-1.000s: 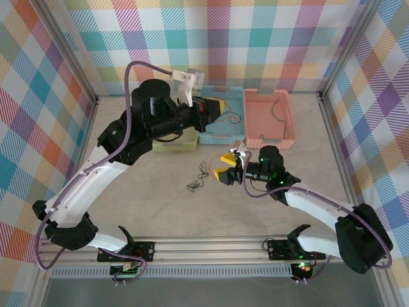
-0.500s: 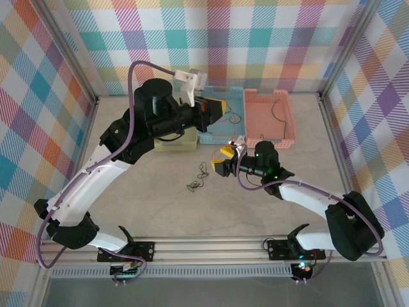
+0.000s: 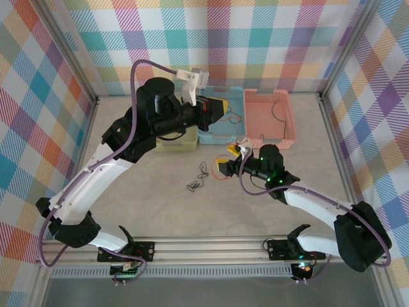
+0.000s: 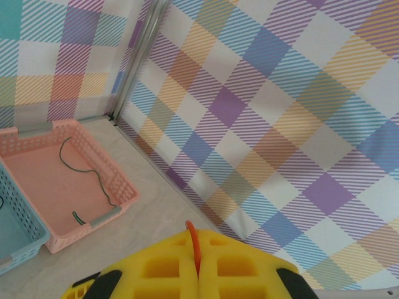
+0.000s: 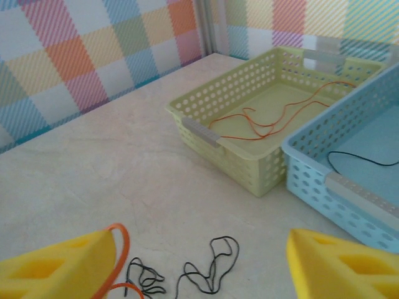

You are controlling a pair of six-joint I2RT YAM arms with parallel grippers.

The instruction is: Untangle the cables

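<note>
**Op:** Since a sec ago the R gripper [image 3: 229,160] has turned a bit and its fingers stand wider. L arm has hardly moved.

**Mate:** What's R doing now?

**Op:** On my R wrist cam the two yellow fingers [image 5: 56,265] are spread far apart, one at lower left, one at lower right. Nothing is pinched btw them. A thin orange cable [image 5: 121,246] curves along the tip of the lower-left finger and touches it.

**Mate:** And L?

**Op:** L gripper [image 3: 217,106] is up over the blue basket [image 3: 220,135], near the top middle of the top cam. On the L wrist cam its pads are pressed tight together w/ a red cable [image 4: 194,240] pinched in the seam, poking up out of it.

**Mate:** Where are the other cables?

**Op:** A black cable [image 5: 209,274] lies in squiggles on the table [image 5: 93,168], bottom middle of the R wrist cam, btw the fingers and near the thin orange cable. I can't tell if those two cross. A second orange cable [image 5: 274,121] lies in the yellow-green basket [image 5: 230,156], upper right of that pic. A second black cable [image 5: 358,159] lies in the blue basket just beside it, at the right edge. A dark cable [image 4: 100,180] lies in the pink basket [image 4: 124,187], left side of the L wrist cam.
</note>
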